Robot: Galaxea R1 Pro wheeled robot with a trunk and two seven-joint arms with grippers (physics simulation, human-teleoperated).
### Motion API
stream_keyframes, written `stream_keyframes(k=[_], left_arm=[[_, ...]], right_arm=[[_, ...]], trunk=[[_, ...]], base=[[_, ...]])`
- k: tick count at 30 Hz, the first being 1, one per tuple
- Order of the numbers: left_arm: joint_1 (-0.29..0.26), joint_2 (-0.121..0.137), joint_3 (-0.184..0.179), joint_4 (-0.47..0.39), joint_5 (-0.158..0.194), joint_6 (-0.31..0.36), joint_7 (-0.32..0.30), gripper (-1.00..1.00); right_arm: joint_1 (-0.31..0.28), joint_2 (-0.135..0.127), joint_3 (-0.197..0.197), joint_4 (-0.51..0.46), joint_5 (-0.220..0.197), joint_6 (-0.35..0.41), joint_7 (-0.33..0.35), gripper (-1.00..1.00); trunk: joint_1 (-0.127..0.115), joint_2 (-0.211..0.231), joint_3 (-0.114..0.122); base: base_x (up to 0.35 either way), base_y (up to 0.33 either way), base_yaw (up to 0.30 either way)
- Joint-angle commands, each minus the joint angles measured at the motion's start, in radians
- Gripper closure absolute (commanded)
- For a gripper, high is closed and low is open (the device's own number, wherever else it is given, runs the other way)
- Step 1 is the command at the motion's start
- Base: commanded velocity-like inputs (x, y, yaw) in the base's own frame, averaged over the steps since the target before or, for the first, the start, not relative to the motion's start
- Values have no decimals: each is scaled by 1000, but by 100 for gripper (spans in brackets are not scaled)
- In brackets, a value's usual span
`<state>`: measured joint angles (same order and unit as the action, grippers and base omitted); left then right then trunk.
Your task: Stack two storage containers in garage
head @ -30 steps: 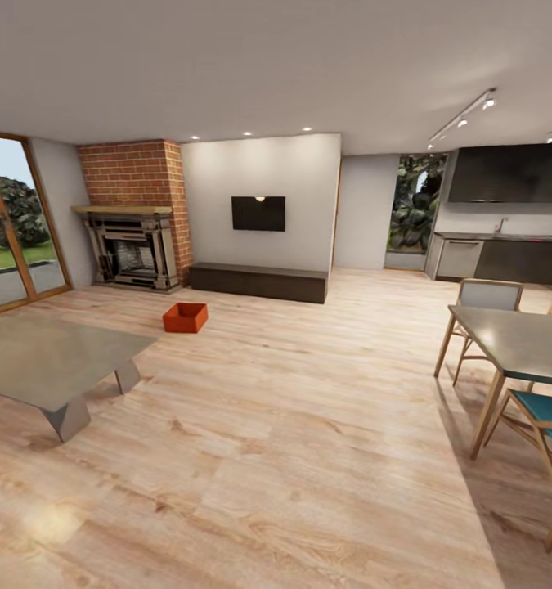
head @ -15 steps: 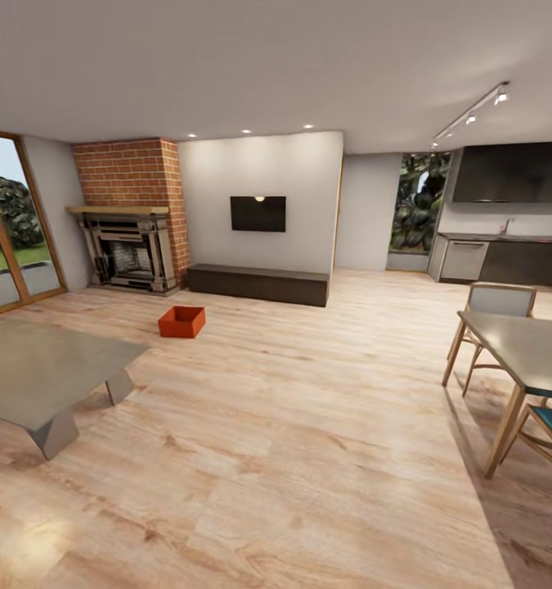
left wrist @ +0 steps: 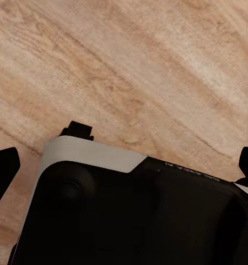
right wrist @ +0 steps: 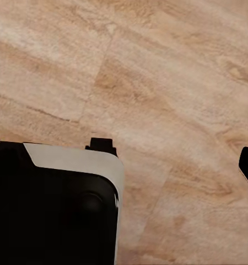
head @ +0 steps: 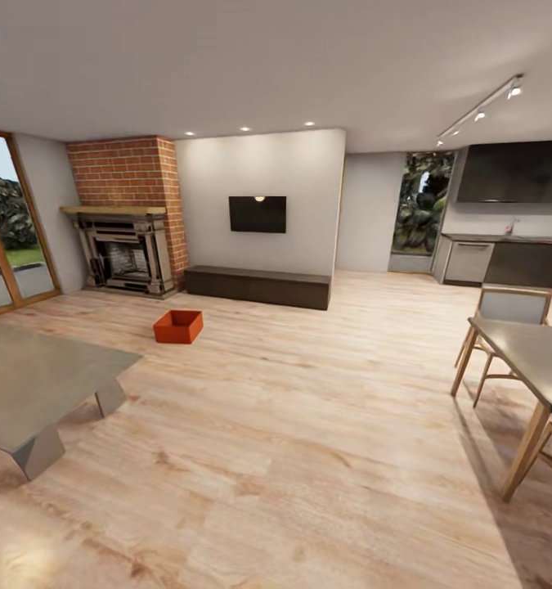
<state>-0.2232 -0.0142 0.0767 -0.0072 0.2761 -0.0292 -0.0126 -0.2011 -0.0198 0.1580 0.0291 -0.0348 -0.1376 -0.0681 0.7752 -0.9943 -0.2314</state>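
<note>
the robot is in the living room, looking across a big wood floor (head: 308, 425)

one orange-red storage container (head: 178, 326) sits on the wood floor, far away and to the left. it is in front of the brick fireplace (head: 127, 245) and near the left end of the long dark bench (head: 258, 285). a tv (head: 258, 213) hangs on the white wall above the bench. the container stands flat with its open top up, and nothing touches it. it looks empty from here, but it is too small in the picture to be sure

a low grey table (head: 30, 380) is near on the left. another table with chairs (head: 521, 360) is near on the right. glass doors (head: 6, 229) are far left and a dark kitchen (head: 513, 237) is far right

the two wrist views look down at wood planks and at part of the robot's black and white body. only small dark bits show at the edges there, so i cannot tell if the pincers are open or closed. nothing seems to be held

i think the robot has to roll up to the container before it can grab it

the box looks stiff, like hard plastic, and probably light if it is empty. the walls are plain and smooth, so they may be slippery. a good place to hold is the top rim of a wall, with one finger inside and one outside, or with both arms on the two short ends
</note>
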Motion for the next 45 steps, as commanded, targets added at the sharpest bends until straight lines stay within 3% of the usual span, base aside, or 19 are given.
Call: stream_keyframes(k=[1, 45], left_arm=[[-1, -1, 7, 1, 2, -3, -1, -100], [-1, 0, 7, 1, 2, -3, -1, -100]], right_arm=[[-1, 1, 8, 3, -4, -6, -2, -100], [-1, 3, 8, 3, -2, -1, -4, -100]], trunk=[[1, -1, -1], [1, -1, -1]], base=[[323, 0, 0], [323, 0, 0]])
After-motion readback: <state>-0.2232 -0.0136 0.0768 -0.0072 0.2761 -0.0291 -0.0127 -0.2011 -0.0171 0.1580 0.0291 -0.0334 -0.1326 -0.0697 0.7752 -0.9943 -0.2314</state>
